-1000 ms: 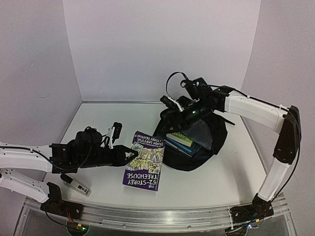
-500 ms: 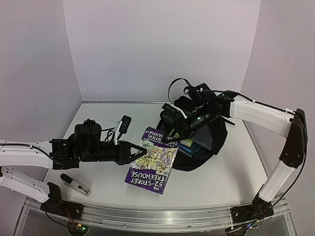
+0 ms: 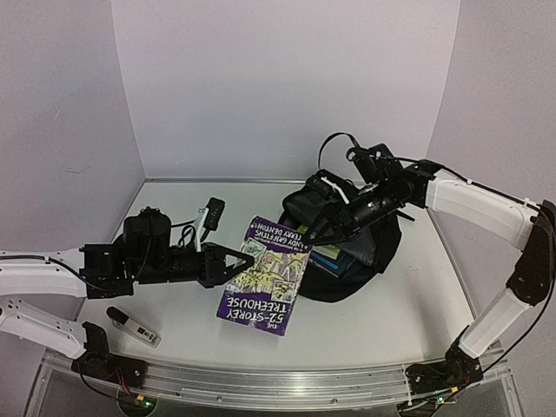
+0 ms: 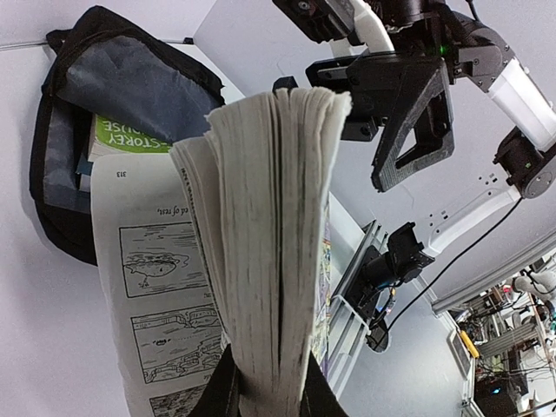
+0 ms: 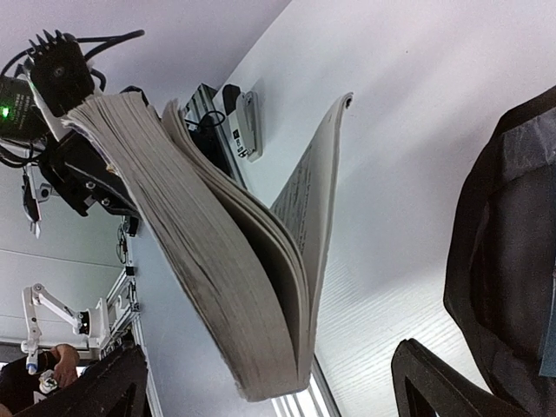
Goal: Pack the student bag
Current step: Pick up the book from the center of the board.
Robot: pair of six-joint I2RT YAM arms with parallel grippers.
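Count: one student bag (image 3: 372, 254) right of centre with two books (image 3: 327, 254) visible inside, one paperback (image 3: 265, 280) clamped in left gripper (image 3: 229, 268), right gripper (image 3: 306, 231) spread wide, holding nothing, at bag mouth.

Backpack (image 3: 382, 254): soft black cloth, matt; inner lining grey, finer weave. Book (image 3: 263, 280): paper; cover glossy, colour-printed; page block cream, matt, edges rough and uneven. Books inside backpack (image 3: 328, 254): glossy card covers. Desk (image 3: 391, 306): white, smooth, faint wood-grain texture, slight sheen. Right arm (image 3: 478, 198), left arm (image 3: 35, 276): white plastic shells, smooth, glossy; joints and jaws black plastic, matt. Rail (image 3: 278, 382) along near desk edge: bare metal, brushed.
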